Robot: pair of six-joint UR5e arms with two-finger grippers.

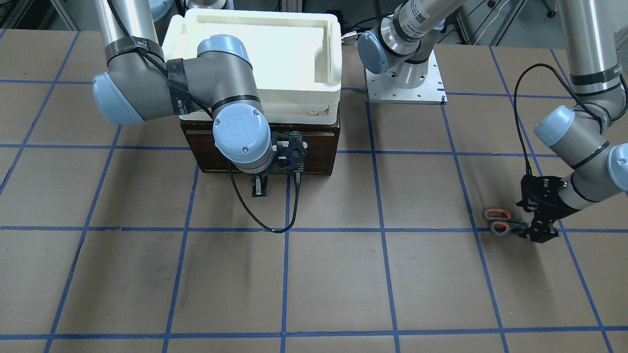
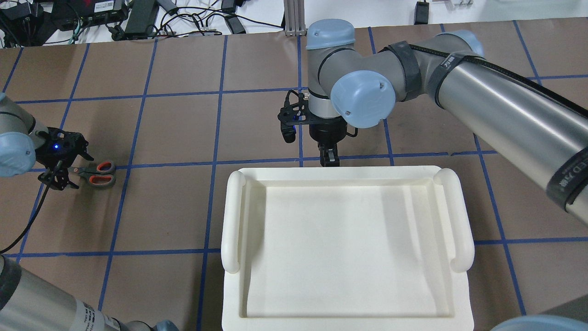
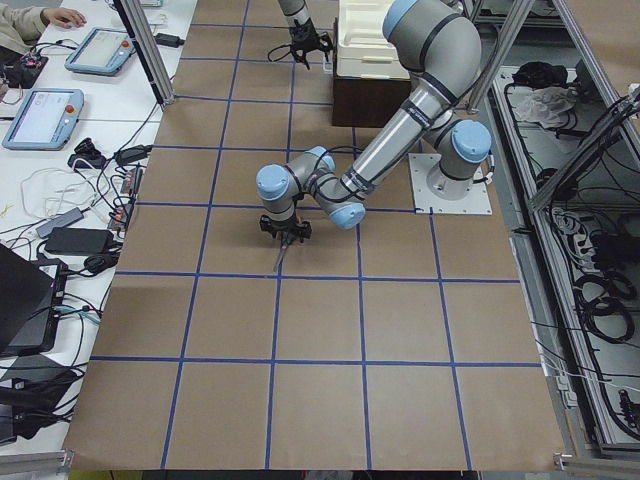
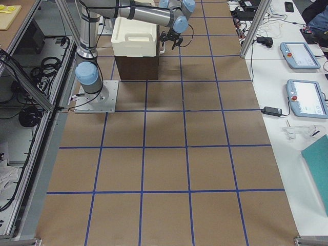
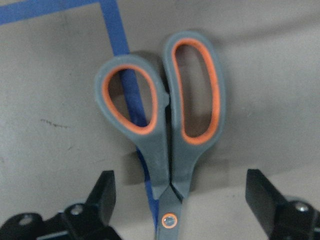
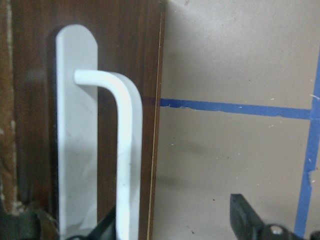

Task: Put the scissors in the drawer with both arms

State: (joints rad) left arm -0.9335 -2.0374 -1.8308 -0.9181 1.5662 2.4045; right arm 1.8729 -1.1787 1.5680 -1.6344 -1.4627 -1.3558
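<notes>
left jaws stand wide astride scissors (image 5: 157,155) lying on blue tape (image 5: 112,30).

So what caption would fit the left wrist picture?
Open left gripper straddling closed scissors lying on the brown table.

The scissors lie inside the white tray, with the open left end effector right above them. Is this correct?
Not quite. The scissors lie on the table, well away from the tray, as the overhead exterior view shows. The open left end effector is indeed right above them.
</notes>
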